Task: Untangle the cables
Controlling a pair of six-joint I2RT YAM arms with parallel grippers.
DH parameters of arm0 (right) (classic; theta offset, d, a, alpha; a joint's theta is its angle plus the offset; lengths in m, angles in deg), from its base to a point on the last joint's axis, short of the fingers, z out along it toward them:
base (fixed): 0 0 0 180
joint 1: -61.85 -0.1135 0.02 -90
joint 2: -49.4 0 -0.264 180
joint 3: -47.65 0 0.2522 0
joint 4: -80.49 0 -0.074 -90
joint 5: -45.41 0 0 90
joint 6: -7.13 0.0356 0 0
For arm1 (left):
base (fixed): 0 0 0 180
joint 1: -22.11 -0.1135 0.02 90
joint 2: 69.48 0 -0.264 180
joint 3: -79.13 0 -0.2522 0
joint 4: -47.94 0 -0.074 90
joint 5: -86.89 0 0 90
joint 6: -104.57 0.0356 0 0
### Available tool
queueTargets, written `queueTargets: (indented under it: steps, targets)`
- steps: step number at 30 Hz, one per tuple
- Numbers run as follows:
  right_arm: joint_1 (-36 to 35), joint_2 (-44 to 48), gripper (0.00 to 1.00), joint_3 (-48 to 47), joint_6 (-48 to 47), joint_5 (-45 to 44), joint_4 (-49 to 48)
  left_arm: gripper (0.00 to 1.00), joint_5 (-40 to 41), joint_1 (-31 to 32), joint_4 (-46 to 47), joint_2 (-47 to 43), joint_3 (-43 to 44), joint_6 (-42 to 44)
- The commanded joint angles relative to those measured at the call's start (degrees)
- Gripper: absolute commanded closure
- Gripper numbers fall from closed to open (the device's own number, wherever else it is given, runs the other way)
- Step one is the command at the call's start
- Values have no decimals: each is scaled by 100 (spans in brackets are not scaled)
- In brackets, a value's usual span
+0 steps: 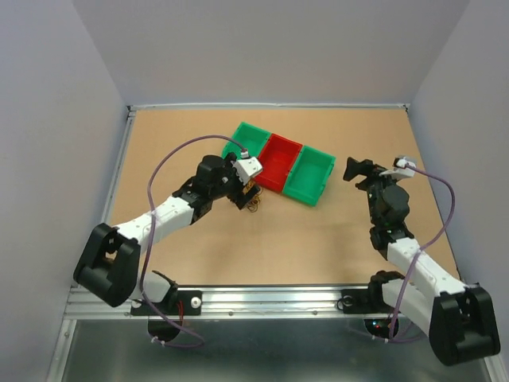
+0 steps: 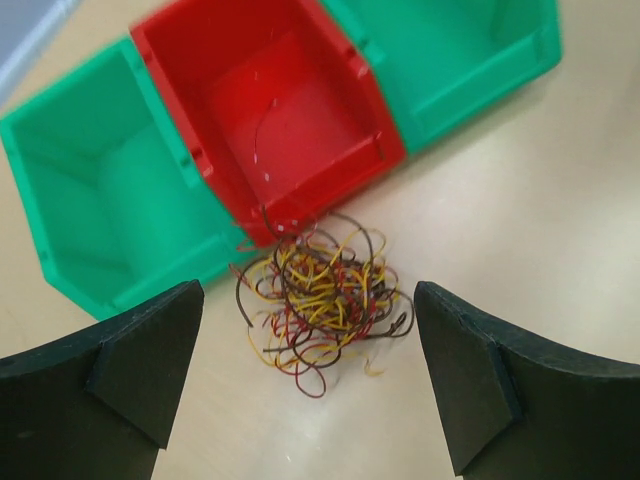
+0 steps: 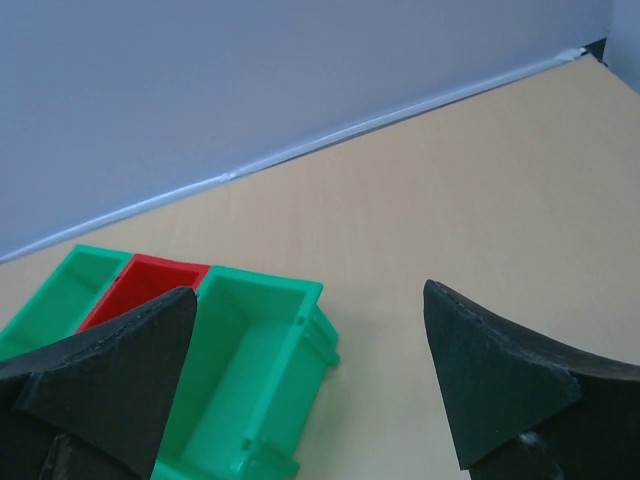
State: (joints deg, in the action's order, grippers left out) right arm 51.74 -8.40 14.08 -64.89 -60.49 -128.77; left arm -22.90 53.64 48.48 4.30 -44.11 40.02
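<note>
The cables (image 2: 322, 300) lie as one small clump of yellow, red and dark strands on the table (image 2: 520, 230), right against the front of the red bin (image 2: 320, 190). The left gripper (image 2: 308, 345) hovers over it w/ jaws spread wide, one finger each side, nothing held. The right gripper (image 3: 310, 340) is released too, well apart, near a green bin (image 3: 250, 370). Best, I think: lower the left and pinch only a few strands at the clump's edge, not the middle, so the right can pull the rest away.
</note>
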Motion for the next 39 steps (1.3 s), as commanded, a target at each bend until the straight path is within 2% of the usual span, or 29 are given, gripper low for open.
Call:
queueTargets:
  steps: [1, 3, 4, 6, 9, 10, 11, 13, 14, 16, 17, 22, 29, 31, 34, 36, 39]
  targets:
    - [-9, 953, 0, 91, 549, 280, 1269, 1, 792, 55, -393, 514, 498, -31]
    - [0, 1455, 0, 5, 575, 491, 2049, 3, 942, 108, -586, 900, 682, -67]
    - [-9, 1525, 0, -135, 645, 500, 2783, 4, 1029, 125, -648, 1006, 796, -67]
    - [-9, 1526, 0, -470, 803, 561, 3368, 9, 1004, 143, -736, 1260, 876, -49]
    - [0, 1098, 0, -672, 935, 913, 3836, 24, 942, 152, -850, 1437, 982, -23]
    - [-9, 939, 1, -716, 962, 974, 3880, 31, 942, 152, -868, 1464, 999, -14]
    - [-9, 772, 3, -752, 1066, 1053, 3898, 48, 942, 152, -885, 1490, 1043, 12]
    - [-9, 211, 7, -927, 1120, 1385, 3890, 67, 803, 152, -973, 1552, 1087, 65]
    - [-9, 8, 15, -997, 1190, 1492, 3863, 78, 714, 152, -1000, 1552, 1087, 135]
    - [-52, -274, 22, -1164, 1296, 1555, 3819, 87, 609, 152, -1035, 1534, 1096, 188]
    - [-174, -502, 22, -1183, 1357, 1564, 3628, 94, 625, 161, -1035, 1526, 1105, 214]
    - [-597, -890, 22, -1323, 1516, 1116, 3266, 100, 495, 152, -895, 1341, 974, 302]
    - [-931, -1514, 23, -1560, 1604, 897, 2949, 100, 213, 152, -710, 981, 736, 443]
    - [-993, -1742, 26, -1666, 1639, 738, 2949, 100, 116, 161, -675, 885, 701, 478]
    - [-1011, -1997, 33, -1823, 1683, 404, 2949, 100, 72, 161, -622, 779, 622, 513]
    - [-1011, -2287, 52, -1929, 1674, 149, 2949, 100, 63, 161, -587, 752, 578, 522]
    - [-1011, -2779, 67, -2368, 1587, -27, 2949, 100, 151, 161, -552, 743, 569, 531]
